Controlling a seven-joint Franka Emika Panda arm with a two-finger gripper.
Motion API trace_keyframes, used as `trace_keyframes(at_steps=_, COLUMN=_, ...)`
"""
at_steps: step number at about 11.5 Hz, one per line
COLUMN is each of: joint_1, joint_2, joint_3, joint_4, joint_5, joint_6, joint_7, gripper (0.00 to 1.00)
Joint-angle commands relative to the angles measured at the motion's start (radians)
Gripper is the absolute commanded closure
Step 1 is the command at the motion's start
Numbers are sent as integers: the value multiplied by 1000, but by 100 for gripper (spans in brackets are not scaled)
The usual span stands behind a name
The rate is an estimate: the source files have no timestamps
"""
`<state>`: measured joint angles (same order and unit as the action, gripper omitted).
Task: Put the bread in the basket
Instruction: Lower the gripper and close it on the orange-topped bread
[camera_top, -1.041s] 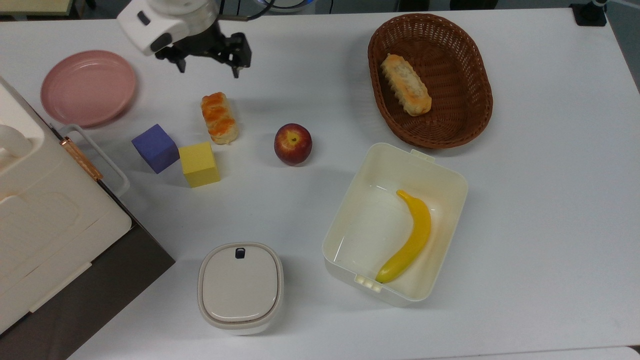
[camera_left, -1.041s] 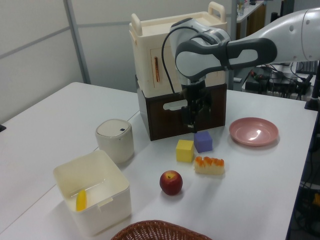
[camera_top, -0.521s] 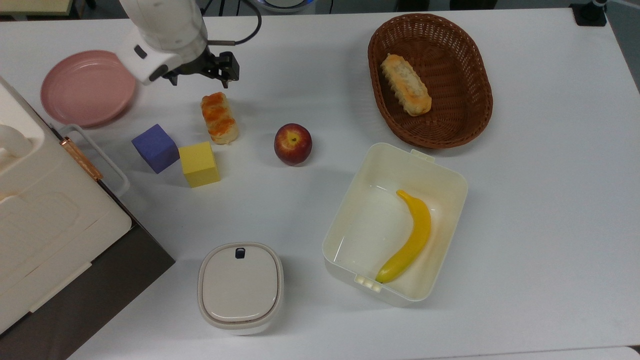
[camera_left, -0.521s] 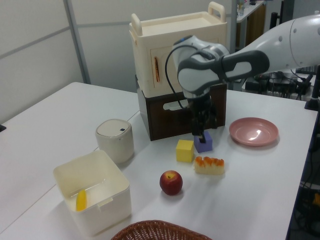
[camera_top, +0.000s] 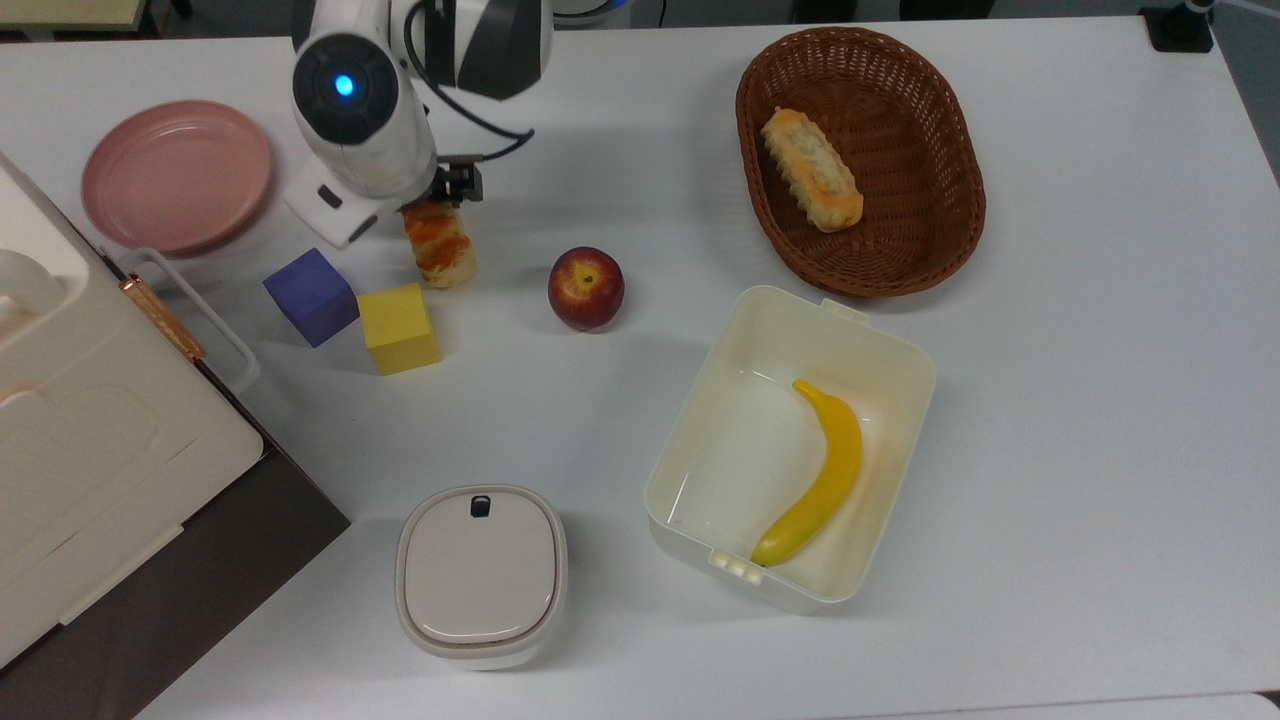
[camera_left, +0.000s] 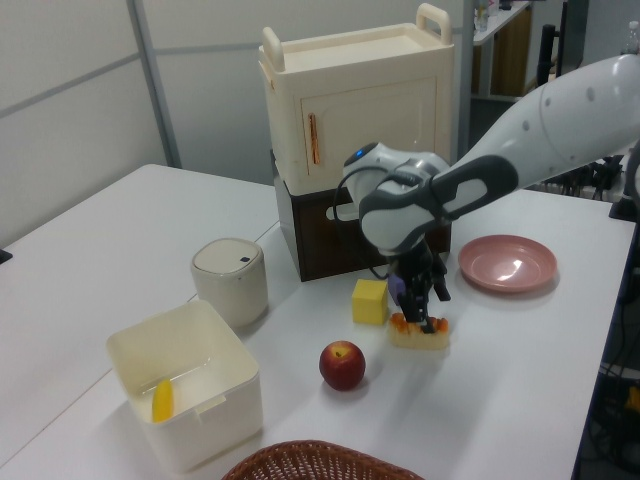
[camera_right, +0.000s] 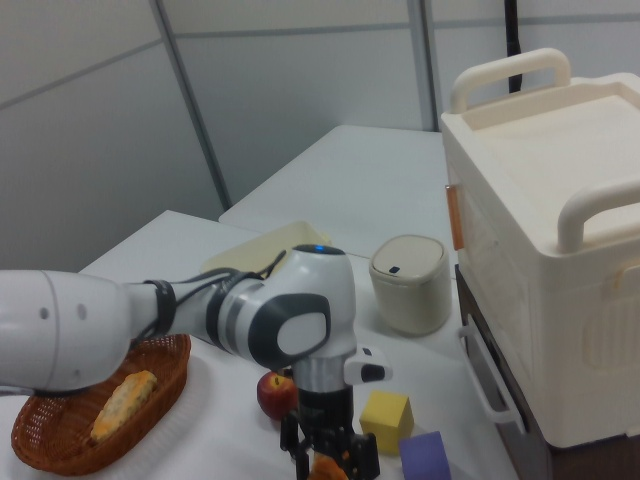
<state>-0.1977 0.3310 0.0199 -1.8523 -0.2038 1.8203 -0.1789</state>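
The bread (camera_top: 441, 247) lies on the surface at upper left of the top view, the end effector (camera_left: 428, 318) astride its far end, whether clamped or not cannot be told. Gripping so near the tip, the roll may pivot or slip. The apple (camera_top: 586, 288) sits between it and the basket (camera_top: 935, 215), which already holds a loaf (camera_top: 811, 183); the yellow cube (camera_top: 399, 328) crowds just beside.

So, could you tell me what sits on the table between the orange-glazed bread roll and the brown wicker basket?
In the top view, a red apple sits between the bread roll and the basket, slightly below their line; otherwise bare white table.

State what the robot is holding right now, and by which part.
Cannot be told: the gripper is down at one end of the bread, which lies on the table.
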Motion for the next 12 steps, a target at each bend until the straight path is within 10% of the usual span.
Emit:
trace_keyframes(at_steps=1, joint_1=1, joint_2=36, joint_3=-1, joint_4=-10, joint_5=-17, joint_6=60, joint_7=-28, gripper=0)
trace_keyframes(at_steps=6, joint_1=9, joint_2=45, joint_3=20, joint_4=-4, joint_5=-16, joint_6=60, joint_7=-21, gripper=54)
trace_keyframes(at_steps=12, joint_1=11, joint_2=-85, joint_3=175, joint_4=93, joint_5=21, joint_6=-211, joint_7=-10, gripper=58)
